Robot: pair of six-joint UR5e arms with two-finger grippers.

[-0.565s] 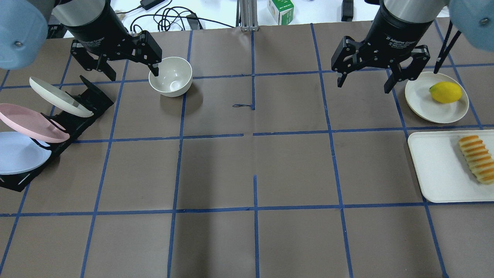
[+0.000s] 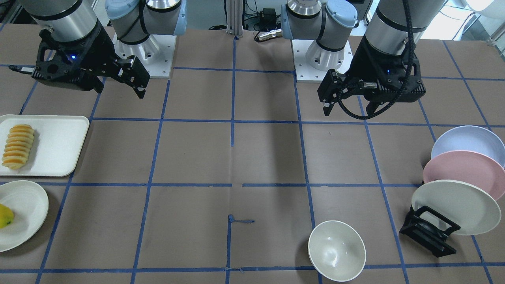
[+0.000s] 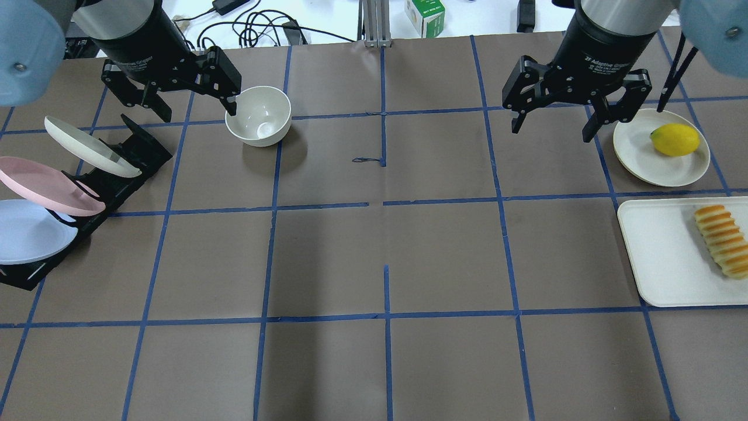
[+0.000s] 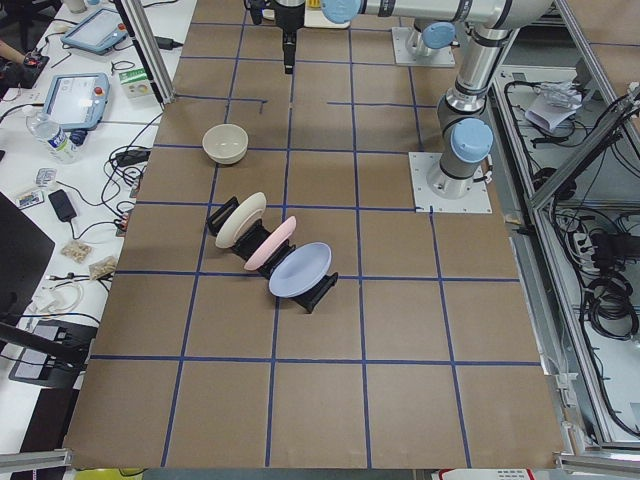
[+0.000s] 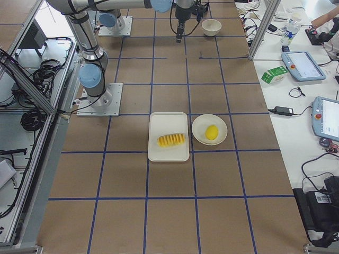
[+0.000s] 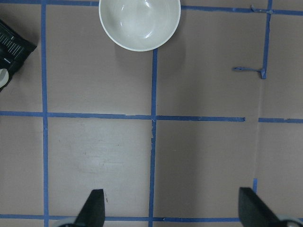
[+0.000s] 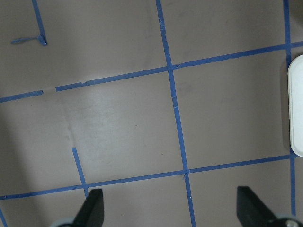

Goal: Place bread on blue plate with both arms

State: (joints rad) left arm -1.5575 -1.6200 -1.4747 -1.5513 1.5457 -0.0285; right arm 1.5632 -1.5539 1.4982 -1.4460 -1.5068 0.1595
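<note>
Here the bread lies on a white tray at the right edge of the overhead view. The blue plate leans in a black rack at the left edge. The left gripper and right gripper hang near the frame's top, jaws spread wide, holding nothing.

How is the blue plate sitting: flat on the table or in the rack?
In the rack. The blue plate leans on edge in the black rack, beside the pink plate.
</note>
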